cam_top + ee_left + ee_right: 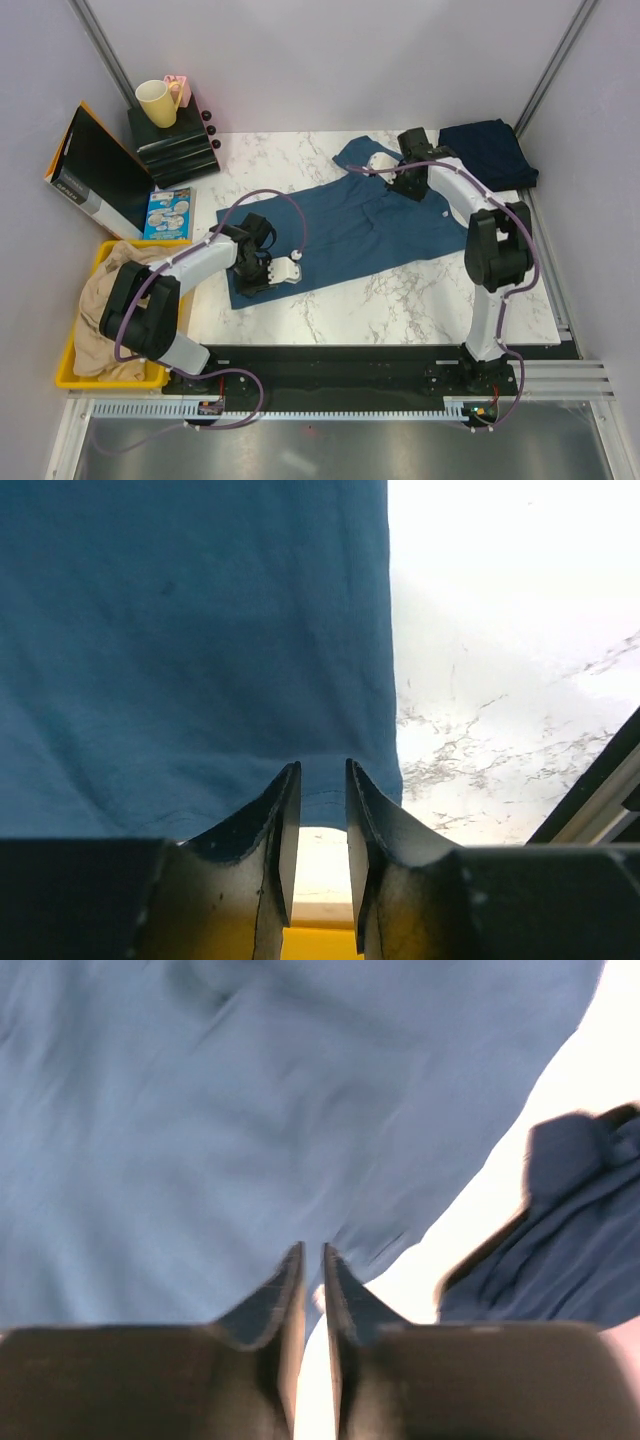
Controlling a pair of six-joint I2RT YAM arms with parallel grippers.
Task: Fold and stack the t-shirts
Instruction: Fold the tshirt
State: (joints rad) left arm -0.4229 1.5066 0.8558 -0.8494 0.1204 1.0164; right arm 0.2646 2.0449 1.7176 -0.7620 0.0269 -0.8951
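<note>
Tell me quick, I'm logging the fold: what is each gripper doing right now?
Left gripper: shut on the steel-blue t-shirt, at its hem.
Right gripper: seems shut on the same t-shirt's edge, though the view is blurred.

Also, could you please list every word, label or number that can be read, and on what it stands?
Nothing can be read.
On the black box: print on the pale edge, too small to read.
On the blue booklet: picture and lettering, too blurred to read.
On the steel-blue t-shirt, navy t-shirt and yellow mug: no print visible.
</note>
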